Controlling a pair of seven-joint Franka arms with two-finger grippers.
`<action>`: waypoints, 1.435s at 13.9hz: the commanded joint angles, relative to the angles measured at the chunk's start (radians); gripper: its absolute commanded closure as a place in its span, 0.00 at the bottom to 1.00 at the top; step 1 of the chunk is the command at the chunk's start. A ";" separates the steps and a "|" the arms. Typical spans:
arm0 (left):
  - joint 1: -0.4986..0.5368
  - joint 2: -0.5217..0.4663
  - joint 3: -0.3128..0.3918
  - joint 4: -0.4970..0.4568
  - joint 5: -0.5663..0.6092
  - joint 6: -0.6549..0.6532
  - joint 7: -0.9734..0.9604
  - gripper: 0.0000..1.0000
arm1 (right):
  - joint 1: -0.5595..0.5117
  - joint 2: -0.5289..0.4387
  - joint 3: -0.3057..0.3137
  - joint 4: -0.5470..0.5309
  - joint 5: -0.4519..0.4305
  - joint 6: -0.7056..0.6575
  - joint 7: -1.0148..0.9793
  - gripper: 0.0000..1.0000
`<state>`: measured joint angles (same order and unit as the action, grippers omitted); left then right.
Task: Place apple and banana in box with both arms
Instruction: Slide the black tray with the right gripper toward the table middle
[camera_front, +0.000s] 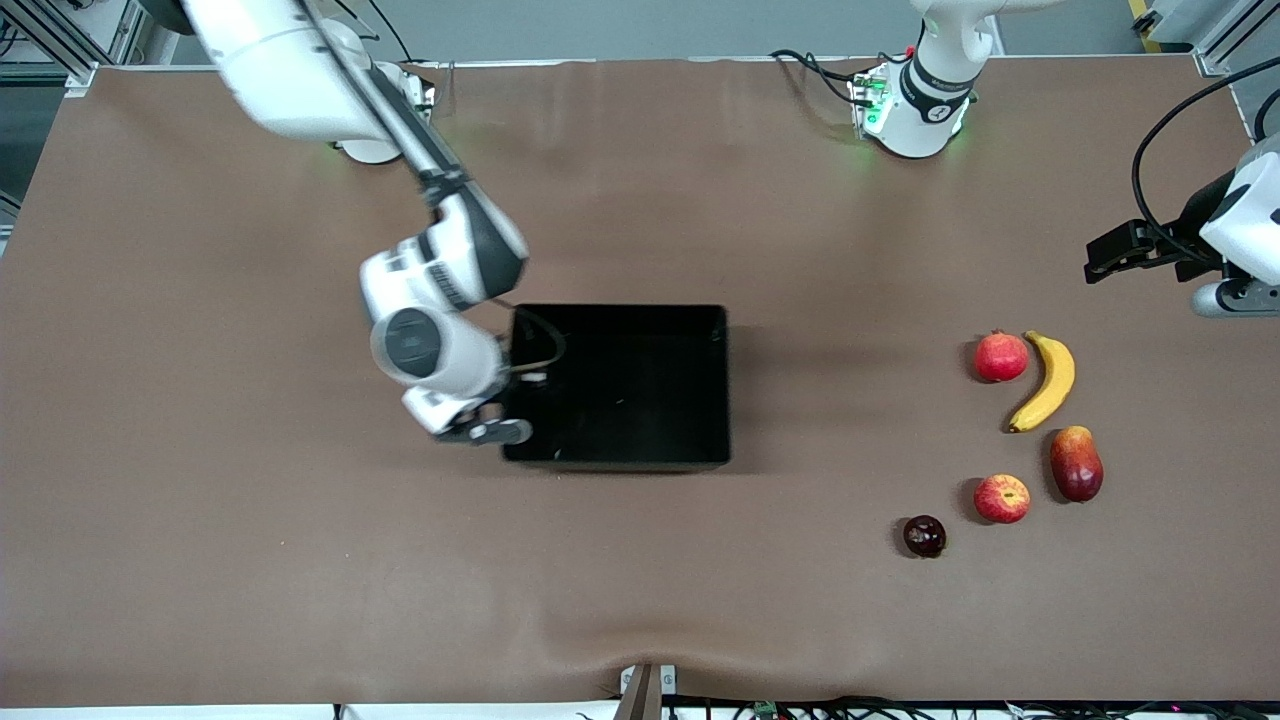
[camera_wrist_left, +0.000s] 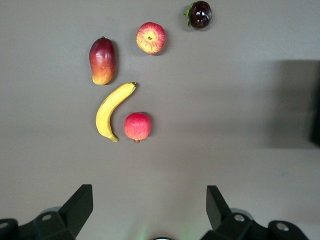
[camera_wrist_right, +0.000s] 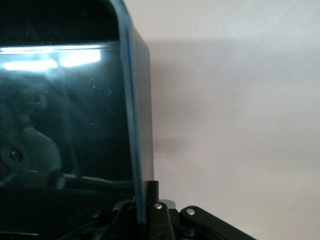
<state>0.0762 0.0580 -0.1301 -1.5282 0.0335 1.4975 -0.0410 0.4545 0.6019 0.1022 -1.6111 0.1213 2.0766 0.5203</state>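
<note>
The black box (camera_front: 620, 314) is being carried over mid-table with nothing in it. My right gripper (camera_front: 503, 428) (camera_wrist_right: 145, 202) is shut on the box wall (camera_wrist_right: 134, 125) at the right arm's end, about midway along that wall. The apple (camera_front: 1002, 498) (camera_wrist_left: 150, 37) and the banana (camera_front: 1047, 380) (camera_wrist_left: 112, 110) lie on the table toward the left arm's end. My left gripper (camera_front: 1102, 258) (camera_wrist_left: 149, 192) hangs open and holds nothing, up in the air over the table beside the fruit.
A pinkish-red round fruit (camera_front: 1001, 357) (camera_wrist_left: 137, 126) lies right beside the banana. A red-and-yellow oblong fruit (camera_front: 1076, 463) (camera_wrist_left: 102, 60) and a small dark maroon fruit (camera_front: 924, 536) (camera_wrist_left: 200, 14) flank the apple. Brown tabletop (camera_front: 850, 400) separates the box from the fruit.
</note>
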 joint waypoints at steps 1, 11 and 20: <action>-0.006 0.006 0.001 0.017 -0.001 0.001 -0.010 0.00 | 0.070 0.024 -0.010 0.027 0.035 0.048 0.093 1.00; -0.003 0.011 0.001 0.017 0.002 0.003 -0.008 0.00 | 0.167 0.087 -0.013 0.027 0.046 0.195 0.227 0.88; -0.006 0.013 0.001 0.017 0.005 0.003 -0.010 0.00 | 0.138 0.033 -0.019 0.025 0.017 0.191 0.210 0.00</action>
<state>0.0767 0.0626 -0.1288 -1.5273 0.0335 1.5004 -0.0410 0.6158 0.6813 0.0793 -1.5795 0.1482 2.2925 0.7377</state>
